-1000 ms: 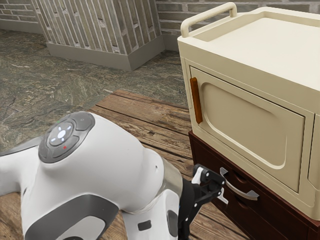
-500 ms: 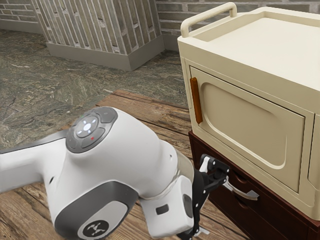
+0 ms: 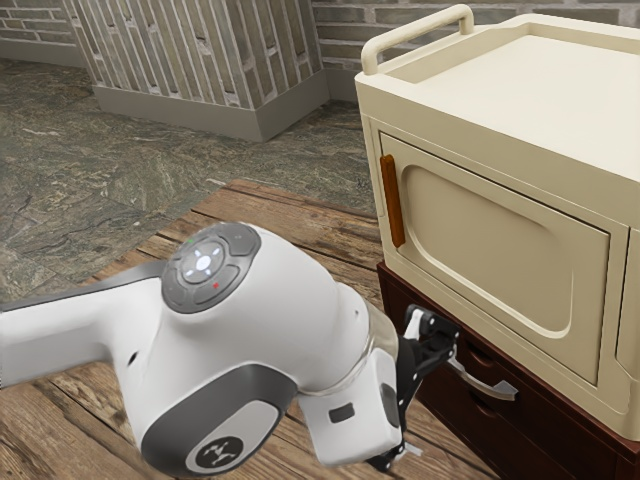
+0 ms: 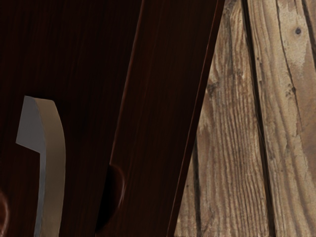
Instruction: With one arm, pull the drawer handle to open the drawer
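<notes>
Our black two-finger gripper (image 3: 432,400) stands wide near the curved silver metal handle (image 3: 486,384); approach appears nearly complete, gripping and opening the dark-brown wooden drawer (image 4: 89,98) remain.

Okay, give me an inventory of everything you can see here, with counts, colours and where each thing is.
Cream cabinet: one, cream, on the dark chest
Cabinet door: one, cream, cabinet front
Door handle: one, orange-brown, upright on the door
Top rail: one, cream, cabinet top
Dark chest: one, red-brown, under the cabinet
Drawer handle: one, silver, chest front
Planks: several, brown, beside the chest
Stone floor: one, grey-green, behind
Brick wall: one, grey, background
Arm: one, white and grey, beside the chest
Tool: one, black, by the drawer handle
</notes>
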Controlling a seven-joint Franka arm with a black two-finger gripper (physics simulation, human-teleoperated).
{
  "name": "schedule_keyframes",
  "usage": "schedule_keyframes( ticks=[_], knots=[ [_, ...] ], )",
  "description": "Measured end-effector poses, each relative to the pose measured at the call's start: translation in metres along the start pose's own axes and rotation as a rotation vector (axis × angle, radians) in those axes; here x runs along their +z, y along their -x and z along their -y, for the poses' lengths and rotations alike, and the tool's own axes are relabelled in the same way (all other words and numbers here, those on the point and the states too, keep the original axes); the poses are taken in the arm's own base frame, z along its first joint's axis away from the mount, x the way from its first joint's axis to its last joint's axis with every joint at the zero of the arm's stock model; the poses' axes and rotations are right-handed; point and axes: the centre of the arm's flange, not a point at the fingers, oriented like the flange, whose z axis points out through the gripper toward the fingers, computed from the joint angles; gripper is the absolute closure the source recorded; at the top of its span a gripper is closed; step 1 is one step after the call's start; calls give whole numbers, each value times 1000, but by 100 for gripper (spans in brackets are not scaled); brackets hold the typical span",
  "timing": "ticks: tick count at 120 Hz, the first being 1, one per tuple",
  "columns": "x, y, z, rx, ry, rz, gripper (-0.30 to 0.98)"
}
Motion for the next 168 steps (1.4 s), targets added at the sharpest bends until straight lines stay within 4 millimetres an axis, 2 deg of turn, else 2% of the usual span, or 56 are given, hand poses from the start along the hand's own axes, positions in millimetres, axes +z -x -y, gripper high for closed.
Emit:
schedule_keyframes(
  ticks=[26, 84, 94, 115, 168],
  knots=[
    [15, -4, 10, 9, -24, 15, 0],
    [29, 2, 5, -8, -10, 25, 0],
    [29, 2, 4, -9, -9, 25, 0],
    [23, 1, 0, -9, -20, 37, 10],
    [18, 5, -19, -7, -8, 81, 0]
  ],
)
